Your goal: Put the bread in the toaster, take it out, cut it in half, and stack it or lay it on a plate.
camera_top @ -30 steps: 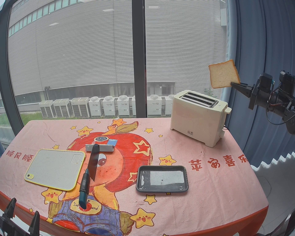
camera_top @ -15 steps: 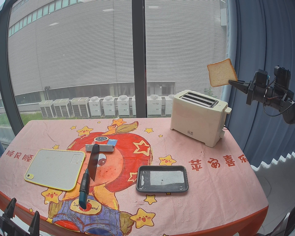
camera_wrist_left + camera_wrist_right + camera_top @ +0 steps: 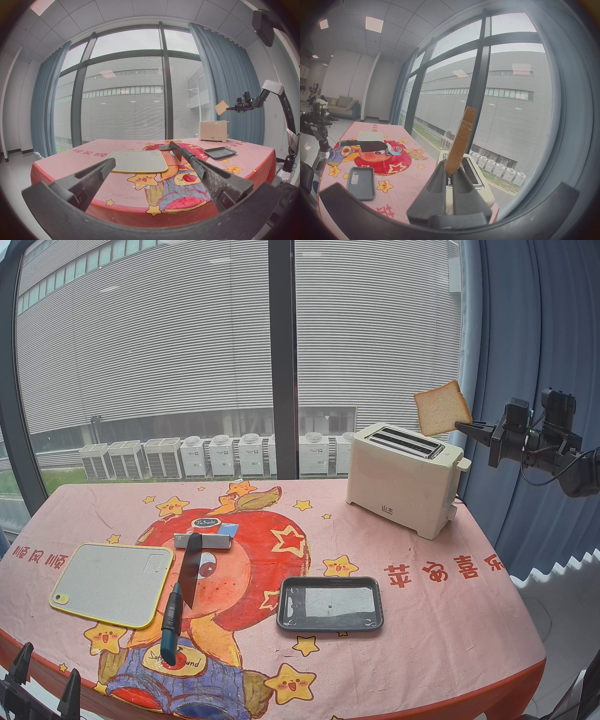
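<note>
Bread (image 3: 442, 407) is pinched at a lower corner by the closed fingers of the right gripper (image 3: 465, 425), upright, with the toaster (image 3: 403, 477) just below the fingertips, its slots seemingly empty. Toasting, cutting and plating are all left. The left gripper (image 3: 150, 161) is spread with nothing held; knife (image 3: 178, 599) and plate (image 3: 284, 609) lie untouched ahead of its fingers.
</note>
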{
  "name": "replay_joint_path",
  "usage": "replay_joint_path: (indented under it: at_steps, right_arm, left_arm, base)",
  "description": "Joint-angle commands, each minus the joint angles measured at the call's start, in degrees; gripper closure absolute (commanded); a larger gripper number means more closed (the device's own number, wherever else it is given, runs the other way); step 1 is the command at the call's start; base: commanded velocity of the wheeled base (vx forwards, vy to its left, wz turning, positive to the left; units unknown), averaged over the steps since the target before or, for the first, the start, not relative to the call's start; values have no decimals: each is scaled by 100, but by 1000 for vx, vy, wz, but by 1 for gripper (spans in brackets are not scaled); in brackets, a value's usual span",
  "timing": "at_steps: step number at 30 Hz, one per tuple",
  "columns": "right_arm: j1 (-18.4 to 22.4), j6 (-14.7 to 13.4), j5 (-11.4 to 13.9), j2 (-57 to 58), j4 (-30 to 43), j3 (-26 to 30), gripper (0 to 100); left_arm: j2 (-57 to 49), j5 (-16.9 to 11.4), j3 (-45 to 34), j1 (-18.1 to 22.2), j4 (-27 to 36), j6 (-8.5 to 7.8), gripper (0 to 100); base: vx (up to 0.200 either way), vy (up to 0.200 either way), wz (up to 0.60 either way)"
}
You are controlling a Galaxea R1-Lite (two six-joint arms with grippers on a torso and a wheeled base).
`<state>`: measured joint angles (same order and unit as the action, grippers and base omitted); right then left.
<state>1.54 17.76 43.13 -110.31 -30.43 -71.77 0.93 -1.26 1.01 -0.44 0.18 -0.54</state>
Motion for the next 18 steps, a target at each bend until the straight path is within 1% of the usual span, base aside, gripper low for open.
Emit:
replay_joint_path:
  at_steps: [1, 13, 16, 18]
  right_arm:
    - [22, 17, 2, -201, 2, -39, 100]
    - [49, 78, 2, -623, 19, -426, 100]
    - [66, 368, -6, -720, 397, -637, 100]
    - [66, 439, -6, -728, 503, -707, 100]
  left_arm:
    - [-93, 3, -101, 0, -1, 1, 0]
    - [-93, -6, -101, 0, -1, 1, 0]
    - [-93, -6, -101, 0, -1, 1, 0]
    - [-93, -6, -101, 0, -1, 1, 0]
  base:
    - [0, 0, 0]
    - [0, 0, 0]
    - [0, 0, 0]
    - [0, 0, 0]
